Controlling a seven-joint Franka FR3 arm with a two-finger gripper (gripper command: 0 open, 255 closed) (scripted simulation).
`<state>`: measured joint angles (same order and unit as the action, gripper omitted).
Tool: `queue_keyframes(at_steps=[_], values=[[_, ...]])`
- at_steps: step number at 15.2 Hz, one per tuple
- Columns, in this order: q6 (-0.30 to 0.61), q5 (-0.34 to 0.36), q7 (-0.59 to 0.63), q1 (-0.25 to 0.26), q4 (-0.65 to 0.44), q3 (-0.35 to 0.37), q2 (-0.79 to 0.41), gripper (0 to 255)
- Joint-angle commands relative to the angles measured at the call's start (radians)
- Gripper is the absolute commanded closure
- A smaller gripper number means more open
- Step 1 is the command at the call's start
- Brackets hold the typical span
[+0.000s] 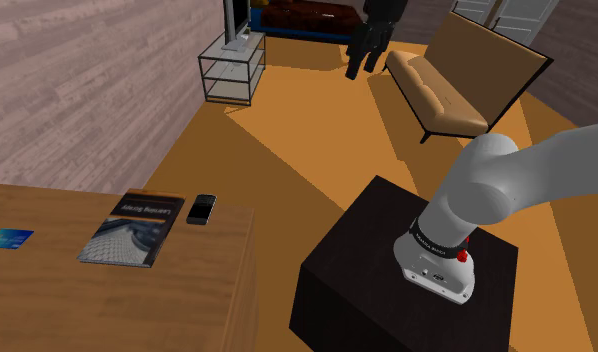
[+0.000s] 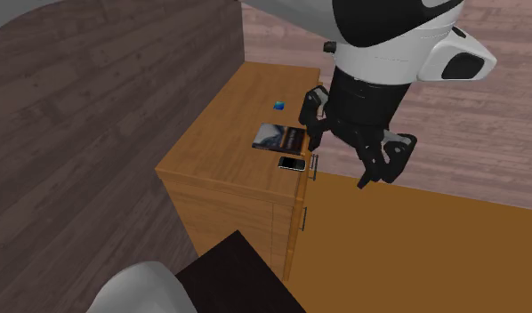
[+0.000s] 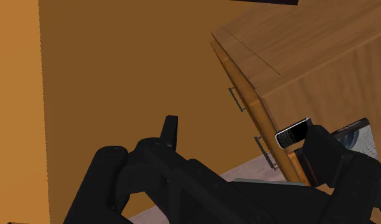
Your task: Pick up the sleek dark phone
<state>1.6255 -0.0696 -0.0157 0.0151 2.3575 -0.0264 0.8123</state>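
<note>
Your phone [image 1: 201, 209] lies flat on the wooden tabletop [image 1: 67, 300], close to the edge that faces the stand [image 1: 357, 280]. A book [image 1: 132, 228] lies just beside it, on the shoulder view's left. Further along the tabletop sits a small blue thing [image 1: 9, 239], likely a card, though you can't make it out well. Your jaws stand wide apart and hold nothing. They hang in the air over the orange floor [image 1: 287, 150], off the tabletop's edge and well apart from the phone.
</note>
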Motion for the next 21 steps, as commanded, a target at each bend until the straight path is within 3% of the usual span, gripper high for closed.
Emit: queue_keyframes(at_steps=[1,13,21], values=[[0.000,0.000,0.000,0.000,0.000,0.000,0.000,0],[0.299,-0.117,0.414,-0.004,0.105,0.290,-0.192,0],[0.495,-0.093,0.715,-0.047,0.039,0.479,-0.464,0]])
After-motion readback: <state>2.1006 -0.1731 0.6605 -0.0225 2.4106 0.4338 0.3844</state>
